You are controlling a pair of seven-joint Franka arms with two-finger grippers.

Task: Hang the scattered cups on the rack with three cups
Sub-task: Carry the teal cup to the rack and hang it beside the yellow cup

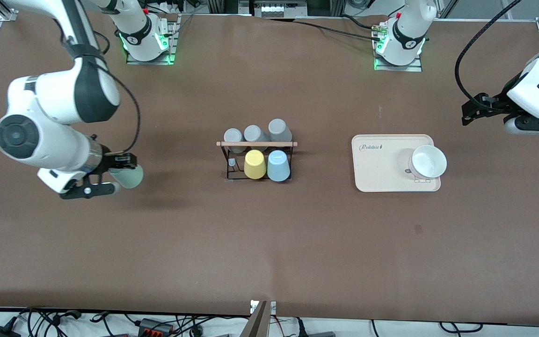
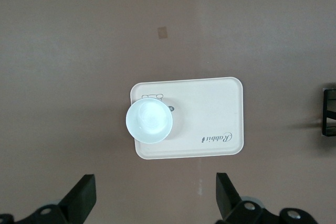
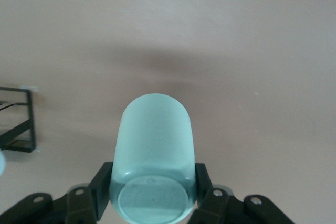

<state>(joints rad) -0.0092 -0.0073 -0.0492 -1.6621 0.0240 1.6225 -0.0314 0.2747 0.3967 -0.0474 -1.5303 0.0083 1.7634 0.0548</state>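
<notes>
Rack (image 3: 18, 119) cut by right wrist edge (likewise left); 3 grey cups (image 1: 255, 134) partly hidden.

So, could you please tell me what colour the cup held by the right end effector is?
Pale sage green cup, seen best in the right wrist view.

Beige tray (image 1: 382, 168) carries white bowl (image 1: 429, 161); yellow cup (image 1: 255, 164), grey cups (image 1: 255, 134).

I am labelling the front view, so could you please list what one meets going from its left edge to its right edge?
Right tool holding the pale sage green tumbler → black wire rack carrying cups → beige tray → white bowl on that tray → open left tool.
</notes>
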